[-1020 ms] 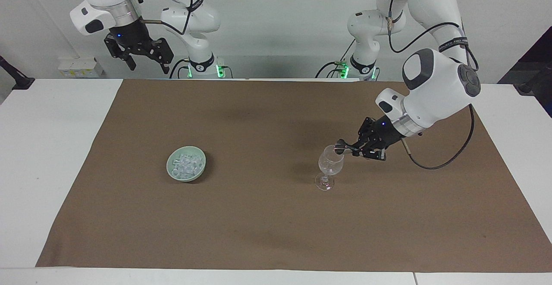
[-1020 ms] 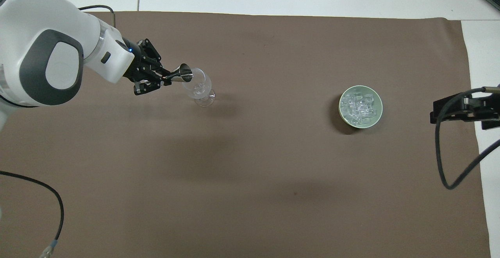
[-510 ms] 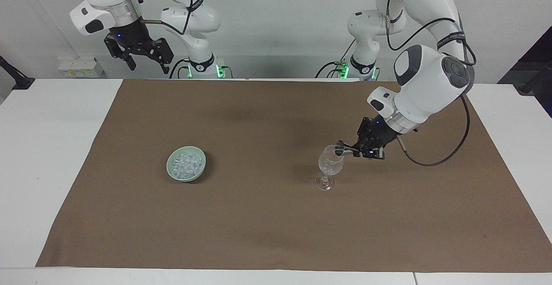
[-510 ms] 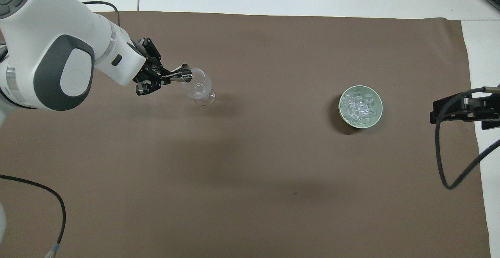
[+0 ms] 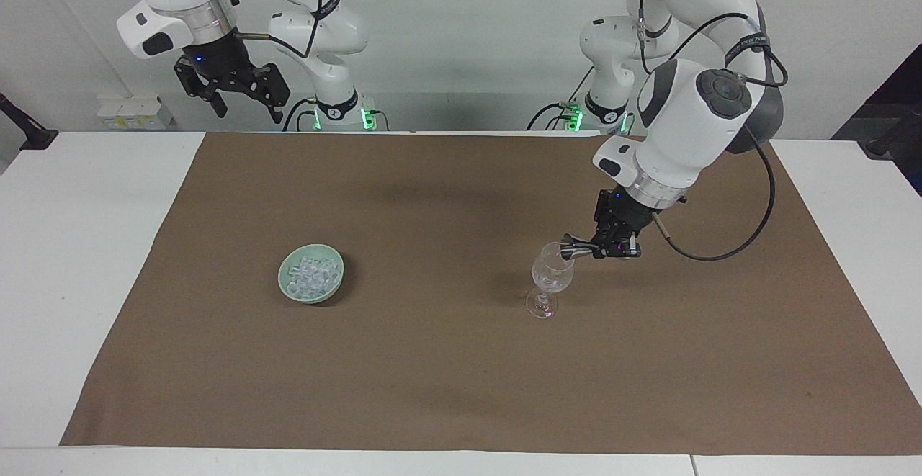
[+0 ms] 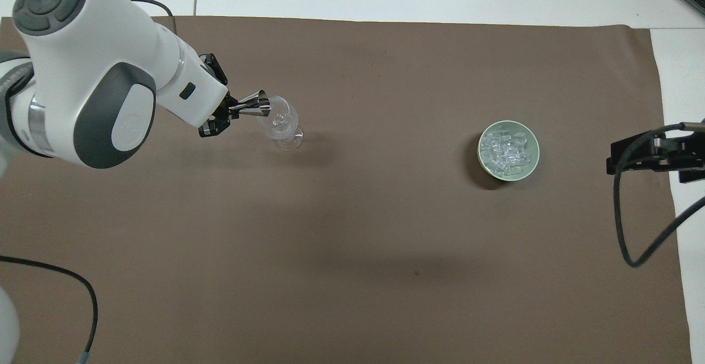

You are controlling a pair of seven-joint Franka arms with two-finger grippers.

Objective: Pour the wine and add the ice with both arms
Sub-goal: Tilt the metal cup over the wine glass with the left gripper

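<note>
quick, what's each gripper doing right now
Left gripper: shut on the metal jigger, tipped over the wine glass.
Right gripper: open, holding nothing, waiting above the table's edge at its own end.

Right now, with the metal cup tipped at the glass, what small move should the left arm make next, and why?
Probably tip the metal jigger further over the wine glass. The left gripper is shut on it, its mouth at the rim of the wine glass. The ice lies in its green bowl, and the right gripper waits open, raised.
</note>
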